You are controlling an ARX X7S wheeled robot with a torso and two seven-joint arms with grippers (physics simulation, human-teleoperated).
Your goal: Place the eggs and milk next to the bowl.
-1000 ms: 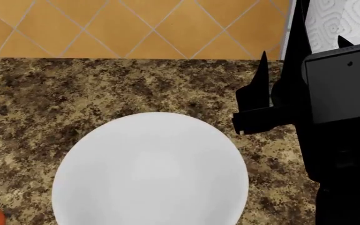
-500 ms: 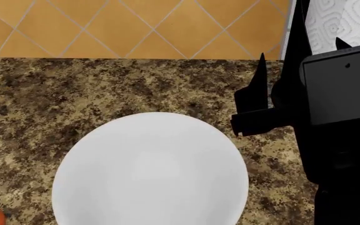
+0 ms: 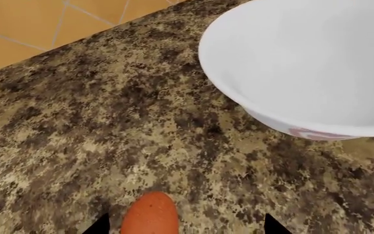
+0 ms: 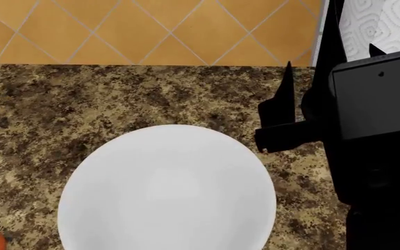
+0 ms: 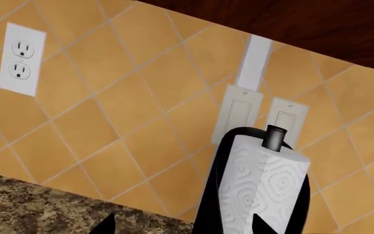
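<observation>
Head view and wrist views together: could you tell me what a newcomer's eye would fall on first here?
The large white bowl fills the middle of the speckled countertop, with the right arm's black hand raised beside it. An orange-brown egg lies on the counter between the left hand's fingertips, apart from the bowl. A patterned paper-towel roll stands against the orange tiled wall.

speckled granite countertop point(image 4: 40, 104); orange tiled wall point(image 5: 109, 97) with outlet point(image 5: 21, 59), switches point(image 5: 239, 114); paper-towel roll point(image 5: 265, 187) on black stand.
</observation>
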